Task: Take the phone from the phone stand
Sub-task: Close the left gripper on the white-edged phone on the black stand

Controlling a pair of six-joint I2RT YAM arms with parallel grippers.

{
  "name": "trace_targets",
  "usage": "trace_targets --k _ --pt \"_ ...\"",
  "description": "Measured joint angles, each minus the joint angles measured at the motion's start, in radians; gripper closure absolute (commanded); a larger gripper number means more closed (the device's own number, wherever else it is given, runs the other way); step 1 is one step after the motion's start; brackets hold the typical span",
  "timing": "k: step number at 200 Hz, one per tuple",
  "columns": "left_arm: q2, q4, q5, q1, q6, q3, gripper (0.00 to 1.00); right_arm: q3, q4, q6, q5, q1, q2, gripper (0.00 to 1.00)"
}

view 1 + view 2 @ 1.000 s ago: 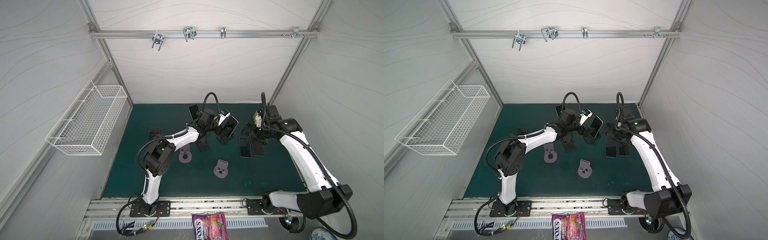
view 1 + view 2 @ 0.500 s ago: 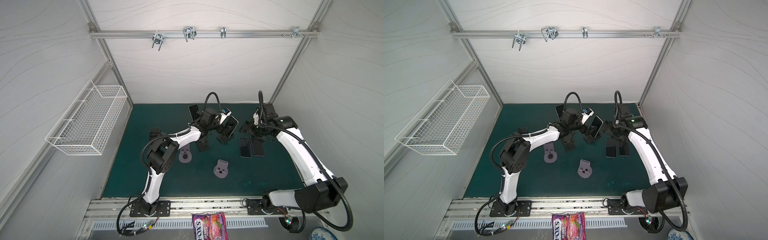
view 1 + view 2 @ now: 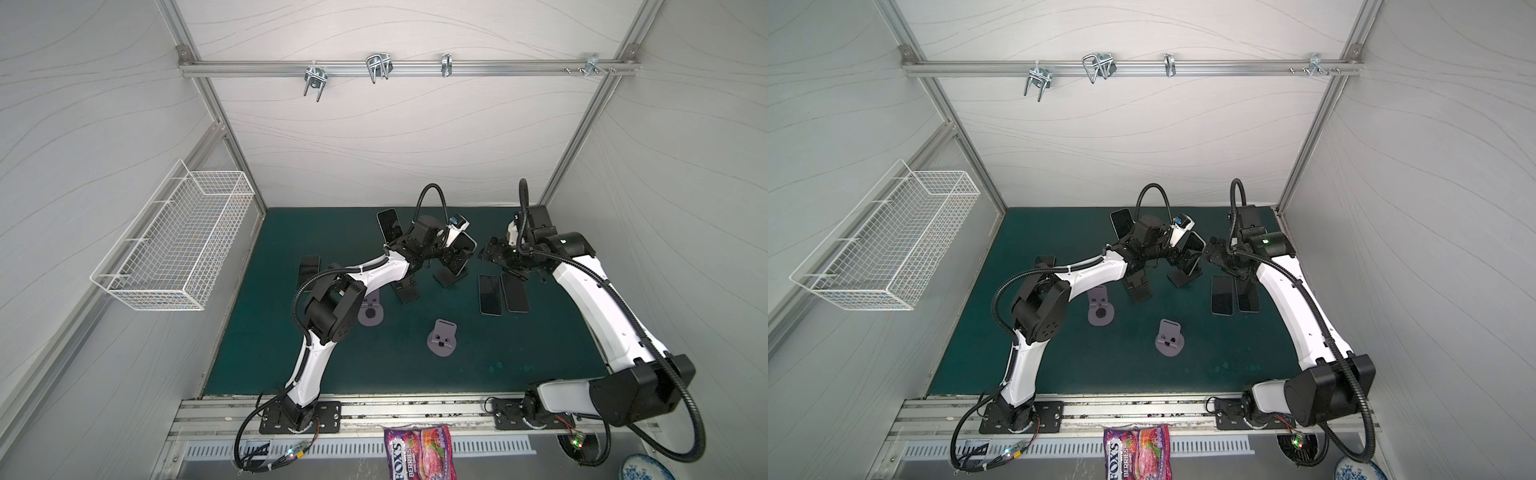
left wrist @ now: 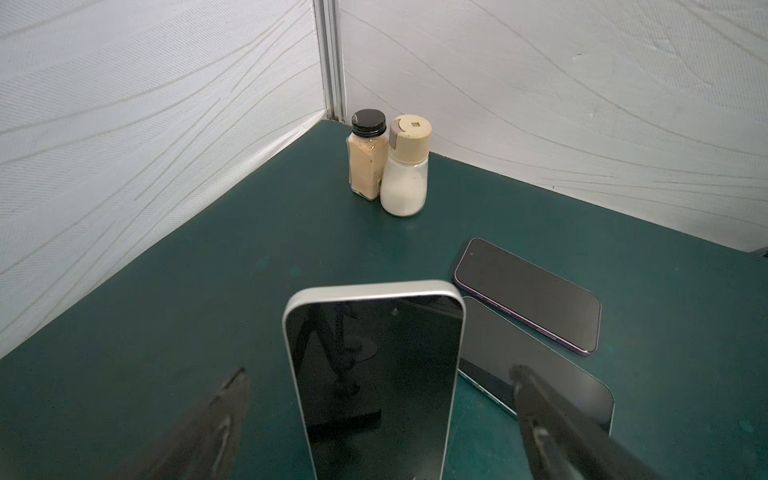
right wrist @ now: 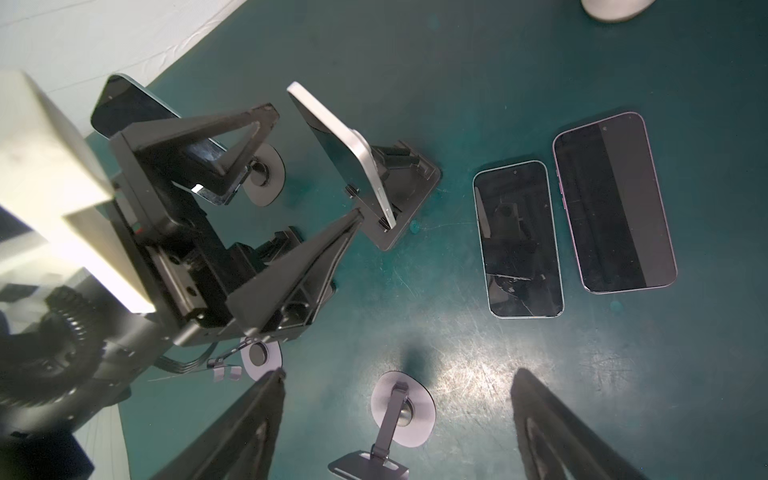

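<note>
A silver-edged phone (image 4: 374, 374) with a dark screen leans upright on a black phone stand (image 5: 409, 195), at the back middle of the mat in both top views (image 3: 464, 254) (image 3: 1192, 255). My left gripper (image 4: 378, 374) is open, one finger lined up with each side of the phone with a gap at each edge. In the right wrist view the left gripper (image 5: 313, 162) is still just short of the phone, in front of its screen. My right gripper (image 5: 399, 374) is open and empty, hovering just right of the stand (image 3: 492, 253).
Two phones (image 3: 489, 295) (image 3: 514, 293) lie flat right of the stand. Another phone (image 3: 388, 224) stands at the back and one more (image 3: 308, 270) lies at the left. An empty black stand (image 3: 407, 291), two grey stands (image 3: 370, 311) (image 3: 442, 338) and two spice jars (image 4: 365, 153) (image 4: 405, 166) are nearby.
The right gripper has drawn back slightly from the two flat phones toward the rear. The left gripper has edged a little closer to the phone on the stand.
</note>
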Motion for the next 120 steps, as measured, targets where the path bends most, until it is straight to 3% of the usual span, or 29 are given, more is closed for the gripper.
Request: trace_targets --k 54,120 --pt "0.007 0.0 -0.007 -0.001 -0.014 0.0 0.01 -0.029 0.061 0.065 0.011 -0.003 0.0 0.19" --pt "0.035 0.0 -0.023 -0.001 -0.018 0.013 0.01 -0.05 0.092 0.098 0.012 -0.034 0.002 0.18"
